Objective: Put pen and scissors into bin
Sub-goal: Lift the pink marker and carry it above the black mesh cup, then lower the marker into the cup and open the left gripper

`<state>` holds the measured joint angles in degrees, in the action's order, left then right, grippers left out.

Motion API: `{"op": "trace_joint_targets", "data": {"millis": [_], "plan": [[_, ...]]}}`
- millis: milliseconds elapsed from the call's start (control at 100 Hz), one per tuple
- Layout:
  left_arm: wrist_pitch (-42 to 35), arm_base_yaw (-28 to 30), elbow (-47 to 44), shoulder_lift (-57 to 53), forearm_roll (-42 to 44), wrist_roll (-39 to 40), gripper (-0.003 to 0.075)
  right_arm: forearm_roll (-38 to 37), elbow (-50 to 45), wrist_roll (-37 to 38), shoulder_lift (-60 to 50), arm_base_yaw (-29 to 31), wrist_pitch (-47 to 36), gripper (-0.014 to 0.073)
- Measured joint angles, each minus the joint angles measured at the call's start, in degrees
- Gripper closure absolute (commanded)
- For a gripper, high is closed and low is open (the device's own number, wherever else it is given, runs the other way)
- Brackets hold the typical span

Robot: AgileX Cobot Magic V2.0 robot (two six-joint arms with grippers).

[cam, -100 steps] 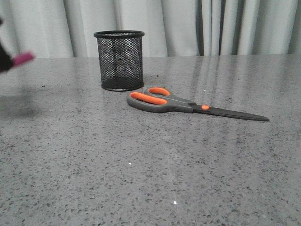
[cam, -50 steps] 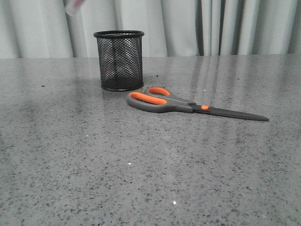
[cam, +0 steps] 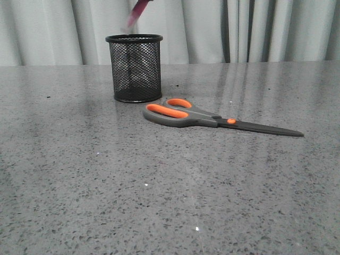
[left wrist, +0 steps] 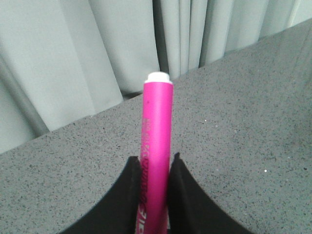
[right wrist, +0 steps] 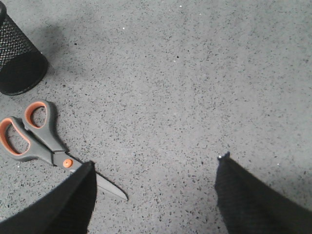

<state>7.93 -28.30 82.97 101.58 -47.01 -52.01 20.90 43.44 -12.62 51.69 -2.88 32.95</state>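
Note:
The magenta pen (cam: 137, 13) hangs tilted in the air just above the rim of the black mesh bin (cam: 135, 68), its white end down. In the left wrist view my left gripper (left wrist: 155, 163) is shut on the pen (left wrist: 157, 131); the bin is out of that view. The scissors (cam: 202, 117) lie flat on the table right of the bin, blades pointing right. In the right wrist view my right gripper (right wrist: 155, 168) is open and empty above the table, beside the scissors (right wrist: 44, 144) and their blade tip; the bin (right wrist: 17, 61) stands beyond them.
The grey speckled table (cam: 159, 191) stretches wide in front of the bin and scissors. Pale curtains (cam: 255, 29) hang behind the table's far edge.
The pen has moved from the far left edge, up and to the right, and now hangs over the bin's rim. The scissors and bin have not moved.

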Motion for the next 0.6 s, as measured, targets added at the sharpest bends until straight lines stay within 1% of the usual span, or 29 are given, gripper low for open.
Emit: {"op": "trace_joint_targets", "data": {"millis": [150,220,270,340,390,410,460,510,560,600], "plan": [[0.55,0.00,0.13,1.05,0.00,0.00,0.0736,0.00,0.00,0.00,0.00,0.00,0.00,0.0129],[1.53,0.00,0.13,1.29,0.14,0.00,0.0712,0.00,0.00,0.00,0.00,0.00,0.00,0.0129],[2.25,0.00,0.13,1.52,0.37,0.00,0.0673,0.00,0.00,0.00,0.00,0.00,0.00,0.0129],[3.24,0.00,0.13,1.92,0.45,0.00,0.0594,0.00,0.00,0.00,0.00,0.00,0.00,0.0129],[3.66,0.00,0.13,2.03,0.63,0.00,0.0507,0.00,0.00,0.00,0.00,0.00,0.00,0.0129],[3.77,0.00,0.13,2.14,0.74,0.00,0.0484,0.00,0.00,0.00,0.00,0.00,0.00,0.0129],[4.07,0.00,0.13,2.14,0.78,0.00,0.0389,0.00,0.00,0.00,0.00,0.00,0.10,0.0129],[4.19,0.00,0.40,2.14,0.88,0.00,0.0321,0.00,0.00,0.00,0.00,0.00,0.10,0.0129],[4.19,0.00,0.69,2.14,0.88,0.00,0.0285,0.00,0.00,0.00,0.00,0.00,0.10,0.0129],[4.19,0.00,0.77,2.14,0.88,0.00,0.0283,0.00,0.00,0.00,0.00,0.00,0.10,0.0129]]}}
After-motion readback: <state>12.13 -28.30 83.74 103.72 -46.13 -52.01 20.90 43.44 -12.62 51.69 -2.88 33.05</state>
